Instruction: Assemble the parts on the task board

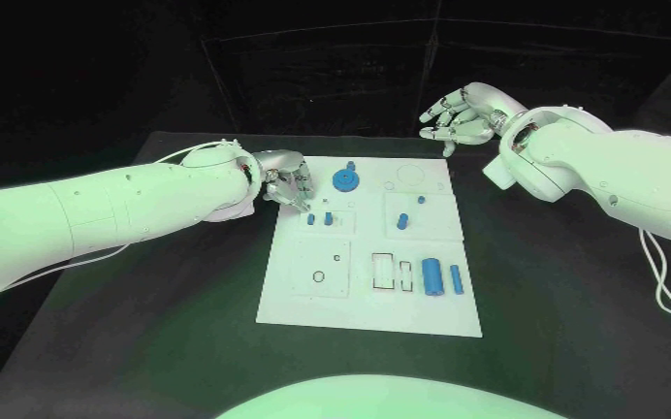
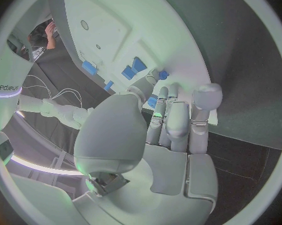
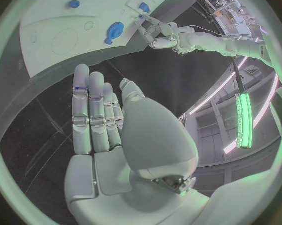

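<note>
task board [image 1: 370,288] on black table [image 1: 168,341]

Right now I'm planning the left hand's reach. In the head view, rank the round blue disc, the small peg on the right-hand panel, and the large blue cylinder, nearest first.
From the left hand:
1. Round blue disc, on the board's far part beside the hand.
2. Small peg, mid-board, right panel.
3. Large blue cylinder, near-right part.

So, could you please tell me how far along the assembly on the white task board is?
Early, it seems. The round blue disc sits near the white task board's far edge. The left hand reaches over the board's left edge, fingertips at a small blue peg. The blue cylinders lie loose, and the right hand hangs open, off the board.
</note>
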